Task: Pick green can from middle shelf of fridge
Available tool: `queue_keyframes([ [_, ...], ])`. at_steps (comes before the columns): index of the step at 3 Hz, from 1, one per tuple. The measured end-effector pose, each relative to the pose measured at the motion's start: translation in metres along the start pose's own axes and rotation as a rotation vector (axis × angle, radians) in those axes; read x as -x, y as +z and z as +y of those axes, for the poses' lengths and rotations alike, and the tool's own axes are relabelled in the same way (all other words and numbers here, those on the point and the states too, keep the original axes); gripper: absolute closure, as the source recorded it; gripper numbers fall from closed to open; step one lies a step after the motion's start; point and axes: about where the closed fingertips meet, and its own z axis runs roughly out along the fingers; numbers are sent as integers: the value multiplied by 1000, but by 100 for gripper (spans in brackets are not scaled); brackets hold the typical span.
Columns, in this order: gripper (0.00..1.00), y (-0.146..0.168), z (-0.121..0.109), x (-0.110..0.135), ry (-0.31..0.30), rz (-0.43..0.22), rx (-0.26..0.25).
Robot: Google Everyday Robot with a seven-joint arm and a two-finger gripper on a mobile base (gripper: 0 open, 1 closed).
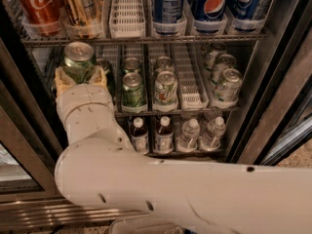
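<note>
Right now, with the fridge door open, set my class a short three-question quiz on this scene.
1. True or false: the gripper holds a green can at the left end of the middle shelf.
2. What stands at the right of the shelf above? A) blue cans B) jars C) red cans
3. Fill in: below the middle shelf stand small ____.
Key: 1 true; 2 A; 3 bottles.
</note>
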Motion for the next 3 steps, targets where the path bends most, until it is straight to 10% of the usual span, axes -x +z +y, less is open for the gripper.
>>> queue_keyframes([
  [3, 100, -18, -2, 11, -14, -26, 109],
])
